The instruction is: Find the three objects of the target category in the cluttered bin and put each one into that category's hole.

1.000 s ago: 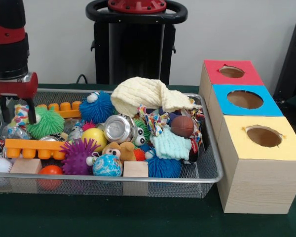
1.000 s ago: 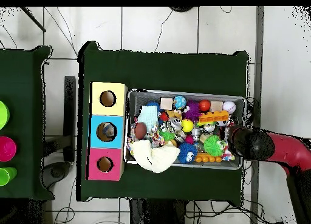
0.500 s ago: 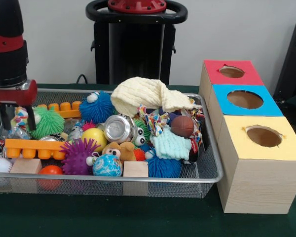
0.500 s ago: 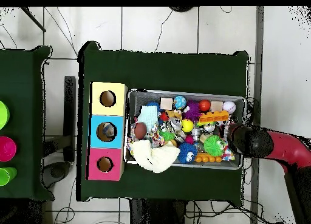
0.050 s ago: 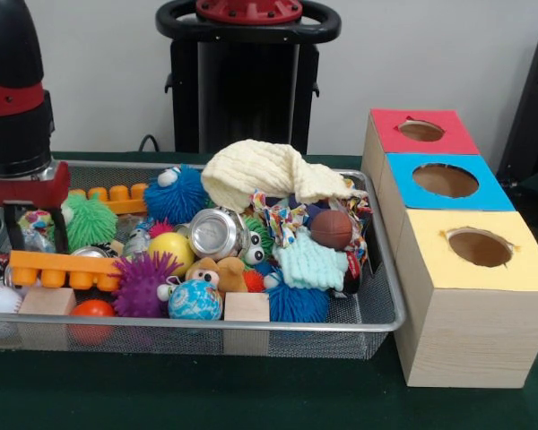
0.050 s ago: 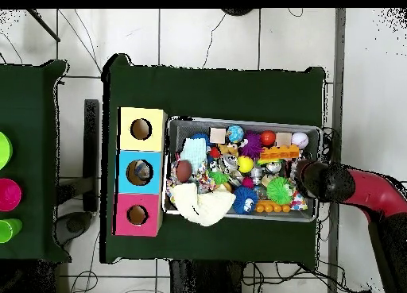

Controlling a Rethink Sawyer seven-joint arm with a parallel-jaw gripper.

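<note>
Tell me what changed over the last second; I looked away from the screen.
The gripper came lower at the bin's end away from the boxes, its open fingers now reaching down beside the green spiky ball and behind the orange block. It holds nothing that shows. The toys, the cloth and the three boxes stayed put.

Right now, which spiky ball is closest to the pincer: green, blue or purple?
The green spiky ball, at the bin's end beside the pincer. The purple one lies nearer the bin's front edge; the blue one lies by the yellow cloth.
</note>
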